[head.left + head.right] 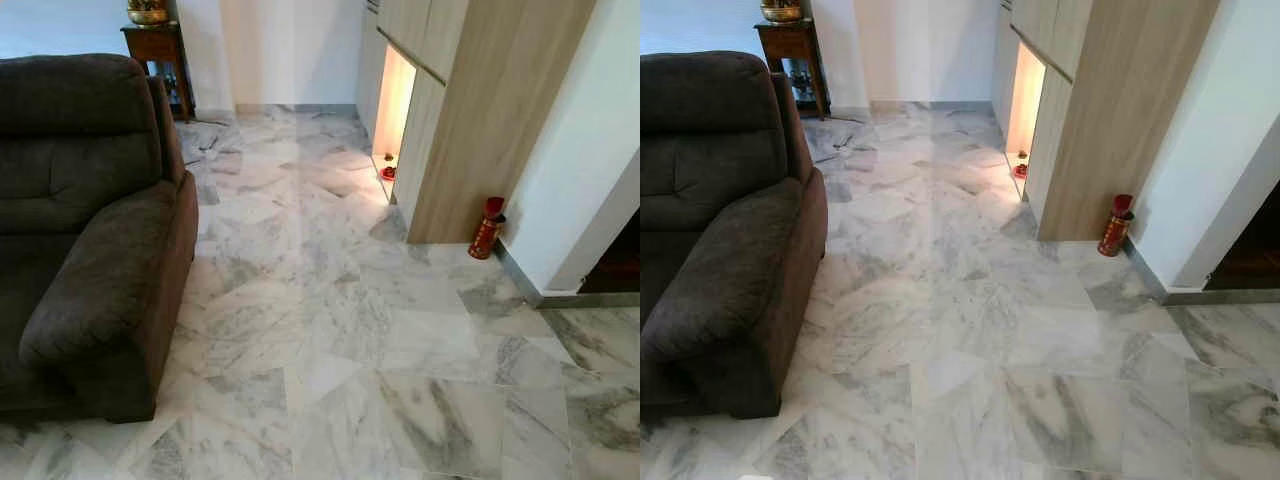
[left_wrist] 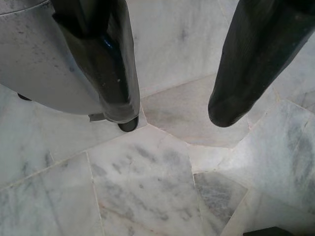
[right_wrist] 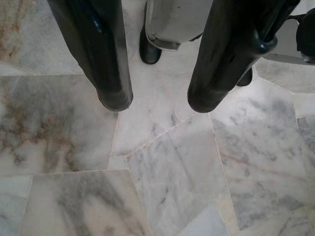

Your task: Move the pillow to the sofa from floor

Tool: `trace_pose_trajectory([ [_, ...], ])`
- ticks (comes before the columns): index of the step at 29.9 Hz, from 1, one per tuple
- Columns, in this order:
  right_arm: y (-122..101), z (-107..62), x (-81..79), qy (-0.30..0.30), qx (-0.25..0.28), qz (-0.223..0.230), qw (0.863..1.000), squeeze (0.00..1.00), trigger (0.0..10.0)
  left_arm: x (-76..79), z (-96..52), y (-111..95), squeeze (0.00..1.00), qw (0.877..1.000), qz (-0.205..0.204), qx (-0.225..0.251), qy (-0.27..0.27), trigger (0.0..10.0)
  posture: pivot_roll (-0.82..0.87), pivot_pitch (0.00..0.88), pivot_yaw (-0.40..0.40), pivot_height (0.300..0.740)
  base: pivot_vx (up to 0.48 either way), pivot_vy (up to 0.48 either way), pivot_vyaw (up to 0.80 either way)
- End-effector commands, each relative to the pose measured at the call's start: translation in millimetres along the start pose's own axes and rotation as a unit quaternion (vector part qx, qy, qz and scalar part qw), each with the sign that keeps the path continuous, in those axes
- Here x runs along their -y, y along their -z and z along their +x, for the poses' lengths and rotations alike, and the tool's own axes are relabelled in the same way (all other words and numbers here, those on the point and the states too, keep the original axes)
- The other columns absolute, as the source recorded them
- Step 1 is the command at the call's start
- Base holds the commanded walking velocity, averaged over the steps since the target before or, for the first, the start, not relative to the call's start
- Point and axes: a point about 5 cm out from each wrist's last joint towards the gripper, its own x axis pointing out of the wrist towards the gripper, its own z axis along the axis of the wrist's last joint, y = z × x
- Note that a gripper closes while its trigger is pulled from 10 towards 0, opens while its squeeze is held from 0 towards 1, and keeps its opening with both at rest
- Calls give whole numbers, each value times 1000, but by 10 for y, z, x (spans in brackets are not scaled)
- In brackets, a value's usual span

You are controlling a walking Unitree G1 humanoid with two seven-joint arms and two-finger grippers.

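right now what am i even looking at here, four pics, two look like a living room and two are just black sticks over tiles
This is a wheeled robot with two arms. The two room pictures come from the stereo camera on its head: a dark brown sofa on the left, a marble floor, a red decorated canister by the wooden cabinet, and a small wooden side table far back. The other two come from cameras on its wrists. The black sticks are gripper fingers: the left gripper and right gripper both hang open above the floor, holding nothing. Its job is lifting a pillow onto the sofa, but I can't spot a pillow here.
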Motion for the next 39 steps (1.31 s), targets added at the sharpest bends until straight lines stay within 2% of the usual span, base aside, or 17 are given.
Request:
trace_pose_trajectory([
  [1,33,30,-121,44,-10,70,997,0,10000,58,68,-140,0,993,95,-47,54,10000,-73,58,32,740,0,0,0],
  [23,33,30,-121,44,-10,70,997,0,10000,58,68,-140,0,993,95,-47,54,10000,-73,58,32,740,0,0,0],
  [24,64,22,-106,50,-16,76,996,0,10000,64,83,-215,0,993,99,-37,59,10000,-79,25,44,740,0,0,0],
  [27,99,9,-76,58,-22,81,995,0,10000,70,106,-337,0,992,104,-20,67,10000,-79,36,45,740,0,0,0],
  [39,84,16,-86,62,-23,78,995,0,10000,69,112,-363,0,992,102,-23,69,10000,-79,35,40,740,0,0,0],
])
